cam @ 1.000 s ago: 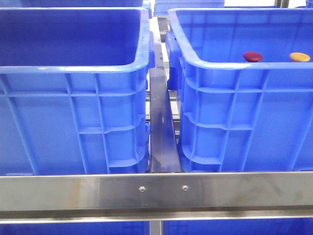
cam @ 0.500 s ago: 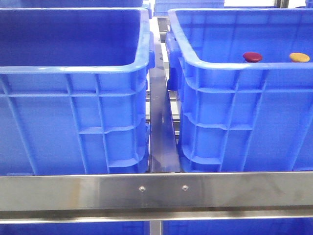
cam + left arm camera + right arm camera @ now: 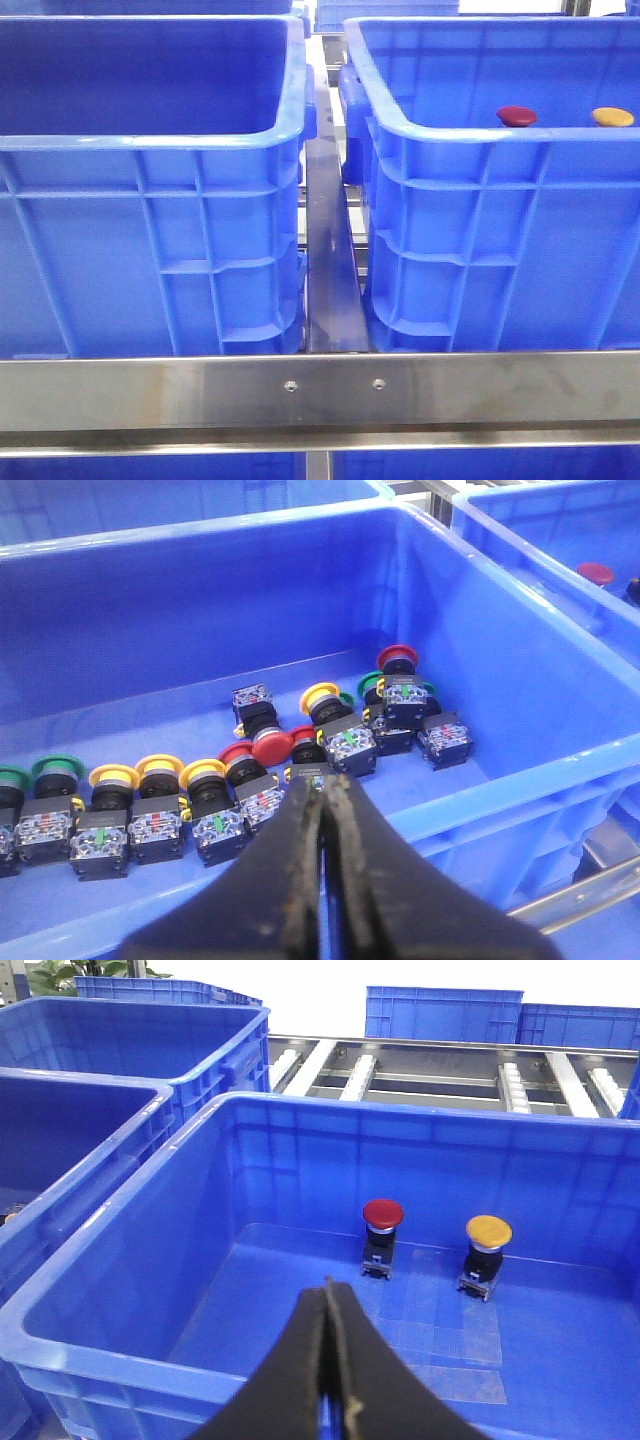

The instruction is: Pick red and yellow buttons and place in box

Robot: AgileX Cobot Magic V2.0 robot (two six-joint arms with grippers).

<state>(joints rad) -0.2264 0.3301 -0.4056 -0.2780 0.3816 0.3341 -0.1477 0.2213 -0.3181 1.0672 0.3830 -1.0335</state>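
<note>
The dark red button [image 3: 517,116] and the yellow button [image 3: 613,117] stand upright side by side inside the box [image 3: 450,135], the right blue crate with ribbed inner walls. The right wrist view shows the red button [image 3: 383,1215] and the yellow button [image 3: 489,1231] on the floor of the box [image 3: 300,1160]. My right gripper [image 3: 328,1285] is shut and empty, above the box's near side and short of the buttons. My left gripper [image 3: 322,785] is shut and empty, above the near part of the left crate. Neither gripper shows in the front view.
The left smooth-walled blue crate [image 3: 150,140] holds several red, yellow and green push-buttons [image 3: 200,800] on its floor [image 3: 150,710]. A metal rail [image 3: 330,270] runs between the crates and a steel bar [image 3: 320,390] crosses the front. More blue crates [image 3: 445,1010] and a roller conveyor [image 3: 440,1070] lie behind.
</note>
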